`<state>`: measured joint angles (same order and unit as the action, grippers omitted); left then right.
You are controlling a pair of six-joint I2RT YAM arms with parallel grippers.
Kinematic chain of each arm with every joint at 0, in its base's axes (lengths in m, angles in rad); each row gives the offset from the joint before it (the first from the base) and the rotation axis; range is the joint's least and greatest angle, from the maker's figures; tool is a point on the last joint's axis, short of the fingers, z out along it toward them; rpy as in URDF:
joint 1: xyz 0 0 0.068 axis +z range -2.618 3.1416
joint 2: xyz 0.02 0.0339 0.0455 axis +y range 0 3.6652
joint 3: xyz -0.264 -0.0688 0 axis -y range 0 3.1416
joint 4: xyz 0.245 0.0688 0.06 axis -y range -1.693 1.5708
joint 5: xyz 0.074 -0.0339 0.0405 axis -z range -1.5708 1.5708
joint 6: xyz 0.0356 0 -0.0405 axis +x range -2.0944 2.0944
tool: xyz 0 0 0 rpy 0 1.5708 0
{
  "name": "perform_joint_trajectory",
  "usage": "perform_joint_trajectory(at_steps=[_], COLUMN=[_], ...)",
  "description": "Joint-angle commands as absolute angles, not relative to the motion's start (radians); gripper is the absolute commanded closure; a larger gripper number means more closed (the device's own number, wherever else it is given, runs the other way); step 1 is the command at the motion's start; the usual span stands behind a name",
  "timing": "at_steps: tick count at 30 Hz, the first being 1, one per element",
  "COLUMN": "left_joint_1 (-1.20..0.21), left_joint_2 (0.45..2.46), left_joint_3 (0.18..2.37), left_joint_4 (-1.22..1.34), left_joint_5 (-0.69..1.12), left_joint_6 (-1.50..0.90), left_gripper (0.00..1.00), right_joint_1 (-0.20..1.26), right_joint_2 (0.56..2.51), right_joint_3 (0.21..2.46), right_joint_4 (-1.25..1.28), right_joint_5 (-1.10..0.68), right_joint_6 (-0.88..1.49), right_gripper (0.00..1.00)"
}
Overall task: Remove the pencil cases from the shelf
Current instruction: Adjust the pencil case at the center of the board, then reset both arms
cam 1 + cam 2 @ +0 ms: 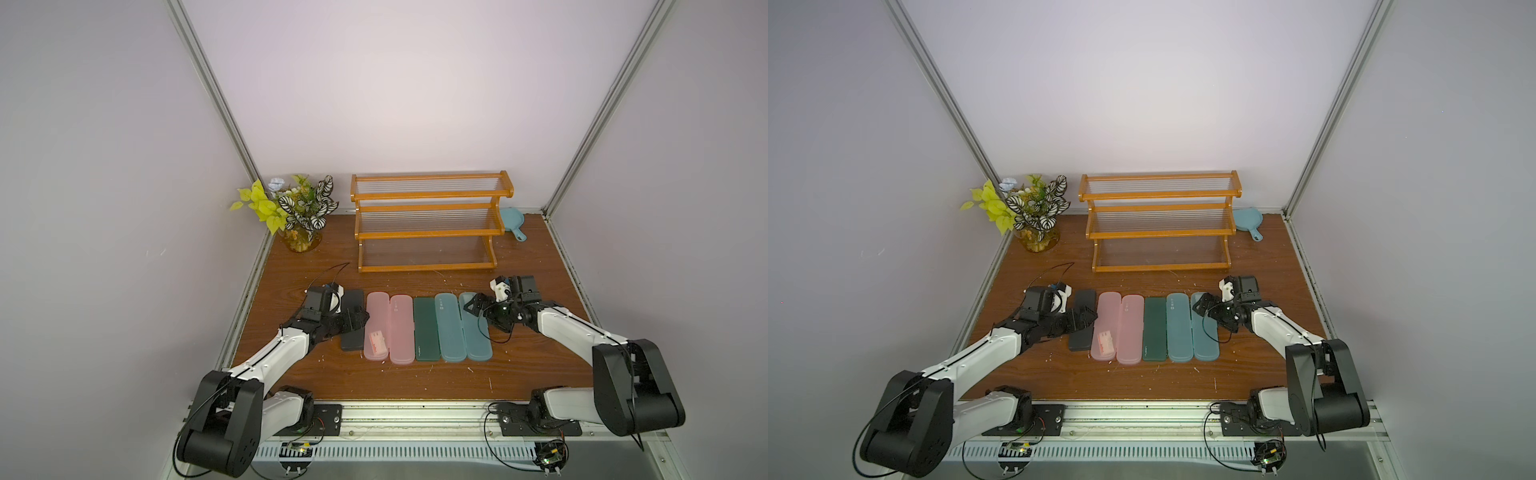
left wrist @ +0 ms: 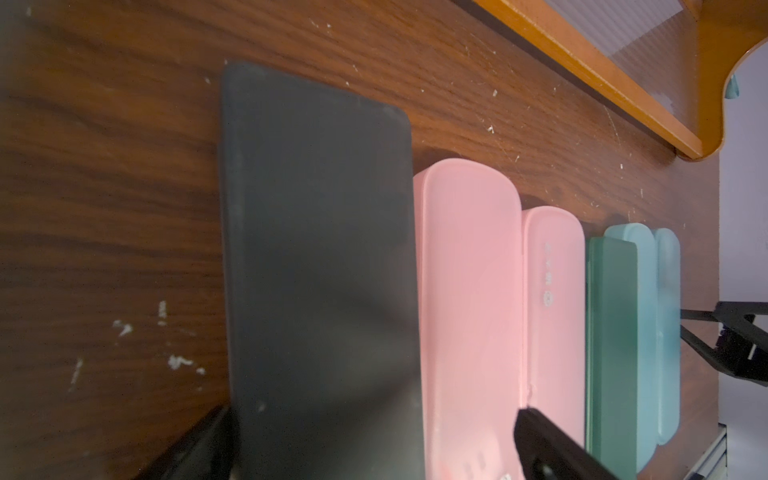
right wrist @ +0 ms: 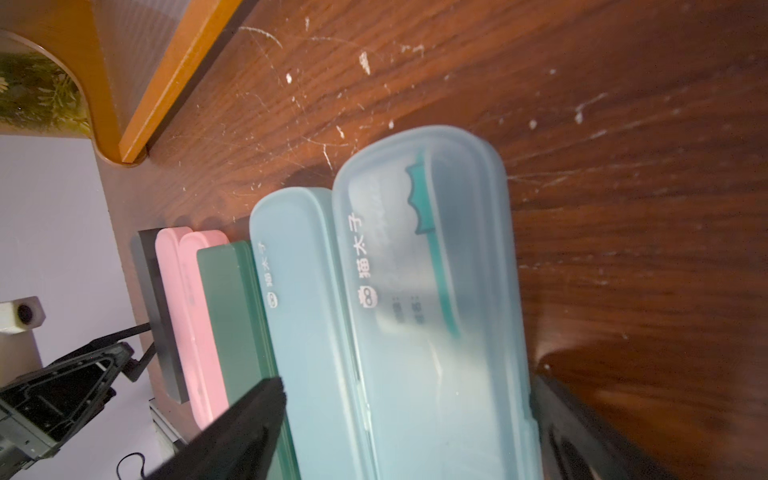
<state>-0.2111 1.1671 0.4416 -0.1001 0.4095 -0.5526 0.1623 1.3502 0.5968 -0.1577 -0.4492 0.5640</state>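
The shelf (image 1: 428, 267) stands at the back of the wooden table (image 1: 374, 382). All six pencil cases (image 1: 1179, 328) lie flat on the tabletop in front of it, apart from its lowest rail. They make one neat row, side by side, each with a short end toward the shelf.

From the shelf's left end to its right they run: the black case (image 1: 352, 343), a pale pink case with a sticker (image 1: 376, 316), a second pale pink case (image 1: 402, 328), the dark green case (image 1: 426, 328), a teal case (image 1: 451, 328) and the end teal case (image 1: 478, 345).

The left gripper (image 1: 357, 322) hangs low over the black case, in front of the shelf's left end. Its jaws are spread wide. In the left wrist view one finger (image 2: 195, 449) sits at the case's outer edge and the other finger (image 2: 552, 449) is above the first pink case. It grips nothing, though I cannot tell whether a finger brushes the plastic.

The right gripper (image 1: 477, 313) hovers over the shelf-side half of the end teal case, in front of the shelf's right end. It too is spread wide and clasps nothing. In the right wrist view both teal cases lie between its fingers.

A potted plant (image 1: 297, 212) stands near the shelf's left end. A small blue pan (image 1: 511, 220) lies just beside its right end.
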Motion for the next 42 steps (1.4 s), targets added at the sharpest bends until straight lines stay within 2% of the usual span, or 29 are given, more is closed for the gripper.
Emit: perform_joint_trajectory(at_steps=[1, 6, 15, 22, 27, 35, 39, 42], left_joint_1=[-0.225, -0.225, -0.205, -0.133, -0.133, -0.134, -0.128, -0.12], left_joint_2=[1.173, 1.186, 1.156, 1.075, 0.963, 0.801, 0.809, 0.887], left_joint_3=[0.463, 0.476, 0.582, 0.671, 0.657, 0.514, 0.458, 0.433], left_joint_4=[-0.091, -0.084, -0.252, -0.285, -0.182, 0.098, 0.249, 0.379], left_joint_5=[0.425, 0.425, 0.198, 0.104, 0.009, -0.073, -0.122, -0.152], left_joint_6=[-0.557, -0.556, -0.568, -0.511, -0.445, -0.278, -0.171, -0.103], left_gripper=[0.02, 0.03, 0.03, 0.03, 0.03, 0.03, 0.03, 0.03], right_joint_1=[0.164, 0.163, 0.164, 0.164, 0.164, 0.164, 0.162, 0.16], right_joint_2=[1.347, 1.342, 1.229, 1.077, 0.943, 0.742, 0.71, 0.745], right_joint_3=[0.63, 0.637, 0.676, 0.636, 0.562, 0.421, 0.378, 0.382], right_joint_4=[-0.132, -0.147, -0.209, -0.117, -0.002, 0.179, 0.234, 0.243], right_joint_5=[-0.49, -0.474, -0.277, -0.186, -0.158, -0.071, 0.037, 0.075], right_joint_6=[0.555, 0.551, 0.492, 0.426, 0.334, 0.21, 0.215, 0.188], right_gripper=[0.01, 0.01, 0.01, 0.01, 0.01, 0.01, 0.01, 0.01])
